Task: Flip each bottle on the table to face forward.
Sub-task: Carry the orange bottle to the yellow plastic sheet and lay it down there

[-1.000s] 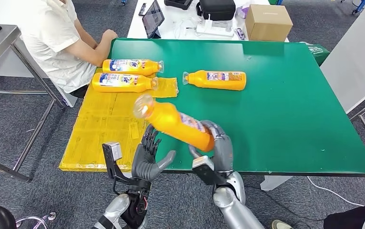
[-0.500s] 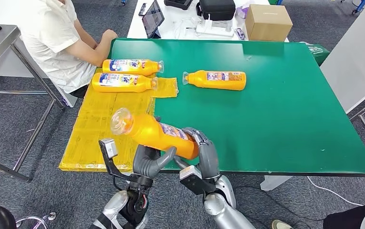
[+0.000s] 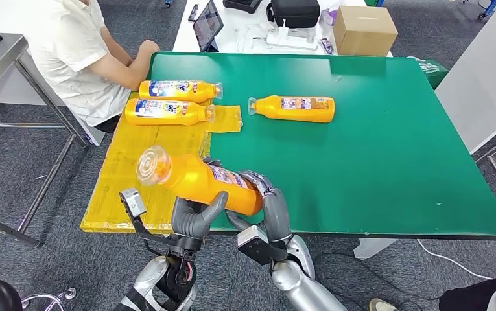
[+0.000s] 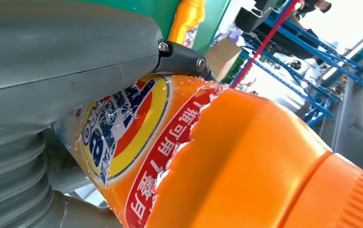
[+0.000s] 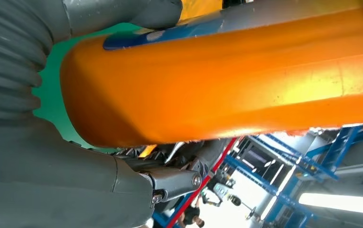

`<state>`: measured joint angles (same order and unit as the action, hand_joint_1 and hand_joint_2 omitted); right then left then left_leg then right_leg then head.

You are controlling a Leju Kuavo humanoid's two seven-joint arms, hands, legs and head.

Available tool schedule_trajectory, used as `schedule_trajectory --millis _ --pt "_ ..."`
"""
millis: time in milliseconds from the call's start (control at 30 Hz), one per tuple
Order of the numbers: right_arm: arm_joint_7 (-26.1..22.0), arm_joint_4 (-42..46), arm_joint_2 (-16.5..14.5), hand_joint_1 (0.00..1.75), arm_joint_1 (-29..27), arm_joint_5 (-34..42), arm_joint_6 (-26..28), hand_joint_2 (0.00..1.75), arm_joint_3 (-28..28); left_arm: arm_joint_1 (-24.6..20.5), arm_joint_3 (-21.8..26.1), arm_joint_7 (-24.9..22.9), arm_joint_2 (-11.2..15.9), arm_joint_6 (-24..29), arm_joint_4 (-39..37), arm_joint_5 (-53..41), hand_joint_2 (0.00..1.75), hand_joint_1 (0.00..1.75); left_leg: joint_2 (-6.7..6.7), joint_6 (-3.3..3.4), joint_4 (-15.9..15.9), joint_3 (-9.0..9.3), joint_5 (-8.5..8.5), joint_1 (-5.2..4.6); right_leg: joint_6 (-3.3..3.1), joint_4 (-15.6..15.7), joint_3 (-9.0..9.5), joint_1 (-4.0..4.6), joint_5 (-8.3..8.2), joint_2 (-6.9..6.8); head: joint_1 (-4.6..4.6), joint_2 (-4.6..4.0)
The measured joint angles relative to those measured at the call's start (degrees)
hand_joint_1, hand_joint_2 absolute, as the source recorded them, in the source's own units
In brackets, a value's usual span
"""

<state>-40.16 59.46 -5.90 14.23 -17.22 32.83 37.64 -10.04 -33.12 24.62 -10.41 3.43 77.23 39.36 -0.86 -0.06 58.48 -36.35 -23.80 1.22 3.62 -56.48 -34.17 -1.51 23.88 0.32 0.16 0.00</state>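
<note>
Held bottle lifted over near table edge, cap toward camera, both hands under it. Right hand wraps base end; fingers opening around body. Left hand cups middle, thumb against label; fingers mostly hidden behind bottle. Three bottles lie flat farther back.

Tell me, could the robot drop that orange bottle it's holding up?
It might. The orange plastic bottle hangs in the air above the table's near edge, gripped by the left hand while the right hand lets go. If a grip slips during the handover, it could fall to the floor, or land on the yellow mat facing the wrong way.
</note>
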Motion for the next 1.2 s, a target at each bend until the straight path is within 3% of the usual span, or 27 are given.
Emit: schedule_trajectory --millis 33,167,367,533,767,967,1100,1200 --pt "0.0 -0.1 0.0 0.00 0.0 0.3 -0.7 1.75 0.1 0.0 0.0 0.1 0.0 -0.3 0.0 -0.1 1.75 1.75 0.00 0.00 0.0 0.00 0.00 0.00 0.00 0.0 0.00 0.00 0.00 0.00 0.01 0.00" --pt "0.0 -0.3 0.1 0.00 -0.1 0.9 -4.2 0.00 0.2 0.0 0.4 0.3 0.3 -1.4 0.1 -0.1 1.75 1.75 0.00 0.00 0.0 -0.01 0.00 0.00 0.00 0.0 -0.01 0.00 0.00 0.01 0.01 0.00" --pt "0.0 0.2 0.1 0.00 -1.4 -1.0 -5.7 0.00 0.4 0.9 1.6 -0.2 1.2 -4.6 0.2 -0.6 1.75 1.75 0.00 0.00 0.0 -0.01 0.00 0.00 0.00 0.0 -0.03 0.00 0.00 0.01 0.01 0.00" --pt "0.0 4.5 0.5 0.00 -6.3 -4.5 -3.5 0.00 0.5 3.1 2.8 -1.4 2.0 -4.2 1.5 -5.8 1.75 1.75 -0.01 -0.01 0.0 -0.05 -0.03 0.00 -0.02 0.0 -0.04 0.00 0.03 0.00 0.02 0.00" --pt "0.1 11.5 1.5 0.00 -13.3 -11.4 5.9 0.00 0.0 3.9 6.7 -0.4 3.0 7.3 2.0 -21.2 1.75 1.75 0.00 -0.01 0.0 -0.10 -0.04 0.00 -0.03 0.0 -0.12 0.00 0.04 0.00 0.02 0.00" --pt "1.7 17.2 3.1 0.00 -17.6 -17.6 6.9 0.00 -1.0 4.1 12.4 -0.5 3.9 11.8 3.3 -27.0 1.75 1.75 0.00 -0.02 0.0 -0.09 -0.03 0.01 -0.03 0.0 -0.11 0.00 0.03 0.00 0.03 0.00" --pt "2.6 19.4 3.7 0.00 -19.4 -19.3 6.9 0.00 -2.2 3.3 16.2 0.5 4.2 18.1 3.0 -34.1 1.75 1.75 0.01 -0.02 0.0 -0.09 -0.03 0.01 -0.03 0.0 -0.13 0.00 0.03 0.00 0.02 0.00" --pt "2.9 19.8 3.9 0.00 -19.5 -18.9 7.0 0.00 -3.3 1.0 17.6 0.7 4.5 25.6 0.7 -45.0 1.75 1.75 -0.01 -0.01 0.0 -0.08 -0.02 0.01 -0.03 0.0 -0.11 0.00 0.03 -0.01 0.02 0.00"
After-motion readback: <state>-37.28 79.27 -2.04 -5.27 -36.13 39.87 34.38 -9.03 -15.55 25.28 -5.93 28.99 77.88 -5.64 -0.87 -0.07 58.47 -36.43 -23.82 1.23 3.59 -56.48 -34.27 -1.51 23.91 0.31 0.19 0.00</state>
